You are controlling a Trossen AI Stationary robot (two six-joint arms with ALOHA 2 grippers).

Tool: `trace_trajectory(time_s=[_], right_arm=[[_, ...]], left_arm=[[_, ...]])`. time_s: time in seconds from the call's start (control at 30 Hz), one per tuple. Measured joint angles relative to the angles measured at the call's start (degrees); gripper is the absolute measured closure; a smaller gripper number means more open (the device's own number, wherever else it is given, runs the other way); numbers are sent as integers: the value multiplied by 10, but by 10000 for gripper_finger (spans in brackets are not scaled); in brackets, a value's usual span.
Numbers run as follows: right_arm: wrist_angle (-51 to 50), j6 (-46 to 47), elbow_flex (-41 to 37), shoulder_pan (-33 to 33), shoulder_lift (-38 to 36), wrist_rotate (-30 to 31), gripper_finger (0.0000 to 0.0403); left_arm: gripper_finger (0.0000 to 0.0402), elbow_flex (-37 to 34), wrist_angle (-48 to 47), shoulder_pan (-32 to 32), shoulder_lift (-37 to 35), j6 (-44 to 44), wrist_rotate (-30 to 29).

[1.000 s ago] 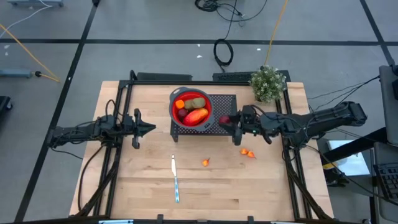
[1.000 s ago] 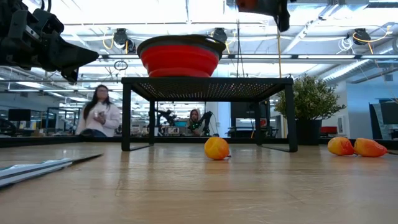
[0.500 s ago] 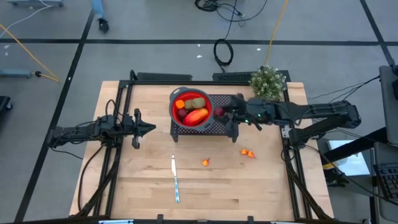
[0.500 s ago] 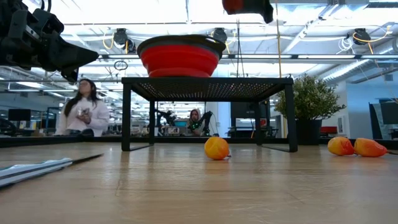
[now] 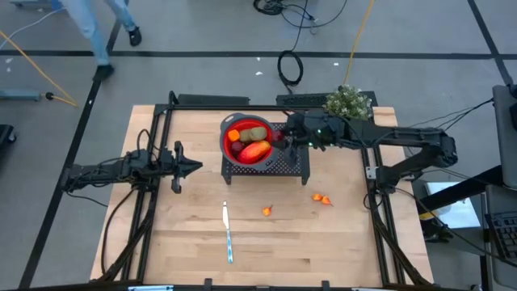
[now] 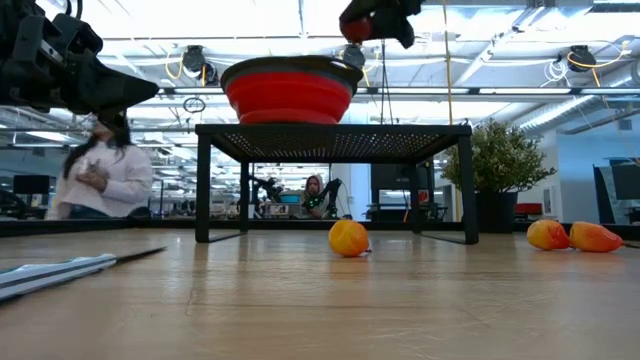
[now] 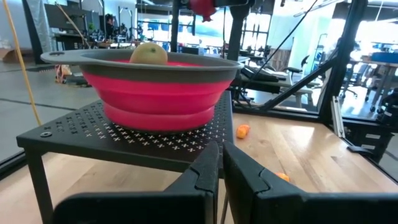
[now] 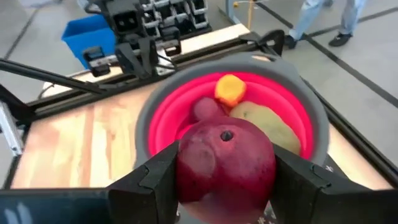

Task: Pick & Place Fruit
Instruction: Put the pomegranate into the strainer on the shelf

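Note:
A red bowl (image 5: 248, 139) with a grey rim stands on a black perforated stand (image 5: 279, 164). In it lie a red-orange oval fruit (image 5: 254, 150), a green-brown one (image 5: 257, 133), an orange one (image 5: 234, 135) and a dark one (image 5: 235, 148). My right gripper (image 5: 283, 139) hovers by the bowl's right rim, shut on a dark red fruit (image 8: 227, 162). An orange piece (image 5: 266, 211) and two more (image 5: 321, 198) lie on the table. My left gripper (image 5: 194, 167) waits shut, left of the stand. My right gripper pinches the dark red fruit's two opposite sides (image 8: 186, 168) between its two fingers (image 8: 154, 180). The fingers come from the table's right, slanting a little downward. The fruit is lifted clear, above the bowl's rim (image 6: 358, 24).
A knife (image 5: 228, 234) lies on the table nearer the front edge, left of the loose orange piece. A small potted plant (image 5: 348, 107) stands at the far right, behind my right arm. A person (image 6: 95, 180) moves in the room beyond the table.
My right gripper has carried the dark red fruit from beside the stand's right end toward the table's left and far edges, up to the bowl's right rim, rolling its wrist as it went. The fruit stays between the fingers. A person has walked along beyond the table.

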Motion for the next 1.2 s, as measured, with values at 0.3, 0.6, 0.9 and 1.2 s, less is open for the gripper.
trace_trajectory(time_s=[0.3,0.6,0.9,1.2], right_arm=[[7,-13,17,-10,24,-38,219],[41,-29,16,-10,37,-39,217],[75,-45,16,-10,59,-40,217],[105,-62,16,-10,59,-39,218]], left_arm=[[380,-2,47,0,0,-27,2],[380,-1,123,0,0,-64,-4],[378,-1,224,0,0,-136,-56],[286,0,286,0,0,-154,-103]])
